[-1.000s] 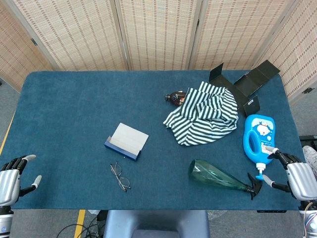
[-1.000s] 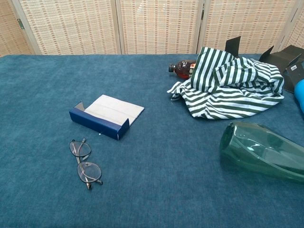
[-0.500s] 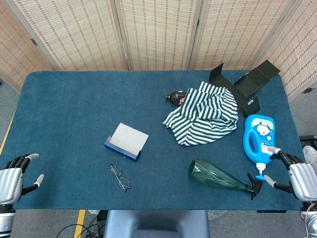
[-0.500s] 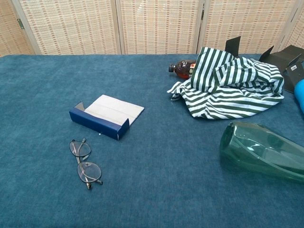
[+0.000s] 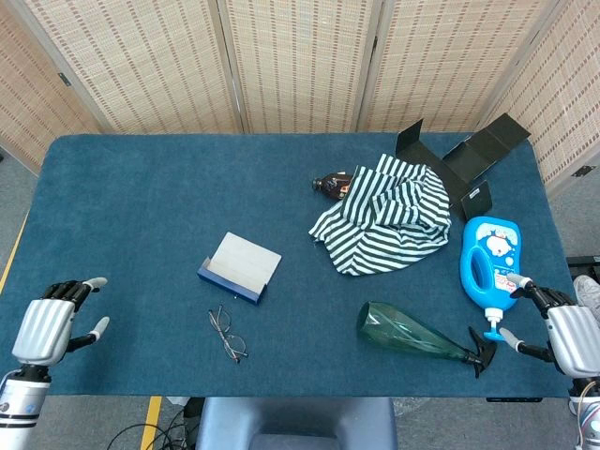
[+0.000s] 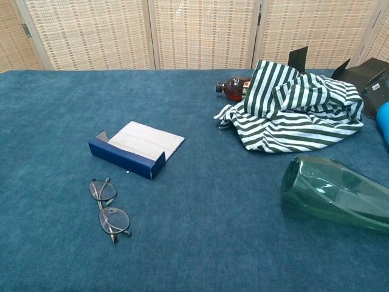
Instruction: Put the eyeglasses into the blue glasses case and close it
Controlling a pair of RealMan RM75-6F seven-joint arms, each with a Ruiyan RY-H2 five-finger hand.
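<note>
A: Your worktop (image 5: 141, 187) is a wide blue felt sheet with woven screens behind it. The striped cloth (image 5: 384, 214), green spray bottle and blue detergent bottle (image 5: 489, 262) crowd the right side, well apart from the job.

B: And which step am I on?

A: The first, I'd judge: nothing is picked up. The blue glasses case (image 5: 239, 267) lies open left of centre, and the eyeglasses (image 5: 227, 333) lie flat just in front of it (folded or not, I cannot tell).

B: My hands?

A: Your left hand (image 5: 47, 326) hangs at the near left edge, fingers spread and empty. Your right hand (image 5: 562, 336) is likewise spread, near the bottle. Reach with the left, then pinch the thin frame gently.
</note>
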